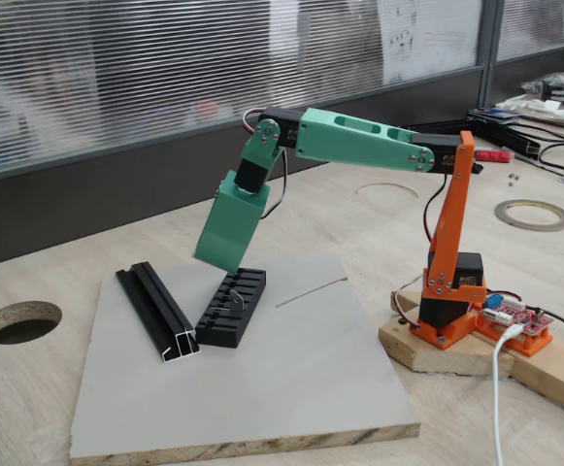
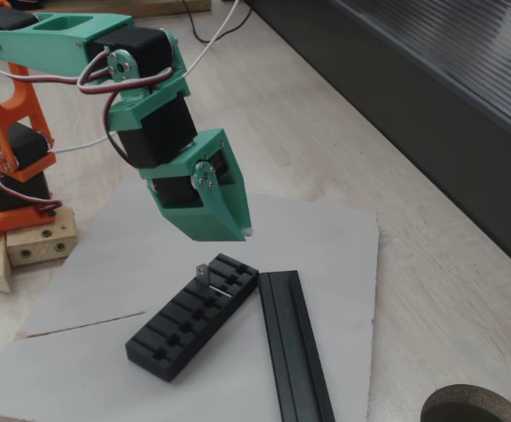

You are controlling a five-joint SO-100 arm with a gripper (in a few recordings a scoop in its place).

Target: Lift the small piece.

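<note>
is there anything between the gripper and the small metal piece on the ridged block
Nothing: in a fixed view the gripper hangs above the small piece on the ridged block, with bare air between.

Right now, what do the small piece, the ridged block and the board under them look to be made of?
Small piece: thin bare metal, silvery glint. Ridged block: matte black, probably plastic, perhaps printed. Board: chipboard with smooth grey facing; flecked wood core shows at its front edge.

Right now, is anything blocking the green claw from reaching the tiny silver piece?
Nothing visible. The gripper hangs just above the small piece, which sits on the ridged black block. The black rail lies beside it, off the path.
</note>
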